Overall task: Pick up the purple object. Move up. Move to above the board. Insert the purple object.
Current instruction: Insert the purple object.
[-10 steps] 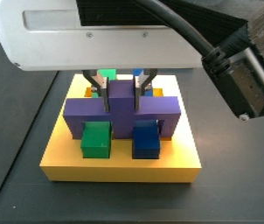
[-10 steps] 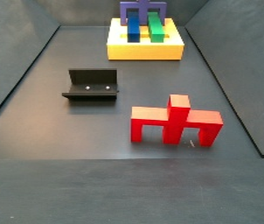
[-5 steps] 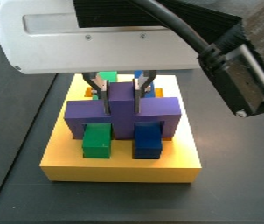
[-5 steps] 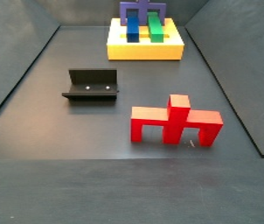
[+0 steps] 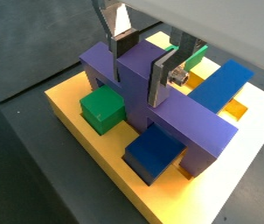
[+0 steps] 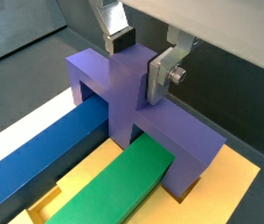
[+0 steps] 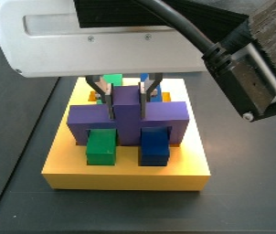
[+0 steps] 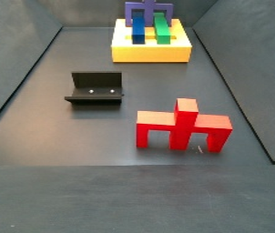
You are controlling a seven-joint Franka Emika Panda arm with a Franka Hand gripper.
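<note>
Both wrist views are showing you the gripper (image 5: pixel 146 54) pinching the purple object's (image 5: pixel 158 105) stem, sitting on the board (image 5: pixel 111 166) over the green bar (image 6: pixel 105 185) and blue bar (image 6: pixel 35 166). Red piece (image 8: pixel 183 127) and fixture (image 8: pixel 95 89) are sitting well apart from the board.

Pincer (image 5: pixel 144 54) — astride object (image 5: pixel 158 109) — on board (image 5: pixel 93 144)

No text, label or number is readable — anywhere.

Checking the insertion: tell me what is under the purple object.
Under the purple object, the green bar and blue bar pass beneath its crossbar, on the yellow board. Its leg ends and their slots are covered. The tool flanks its stem.
</note>
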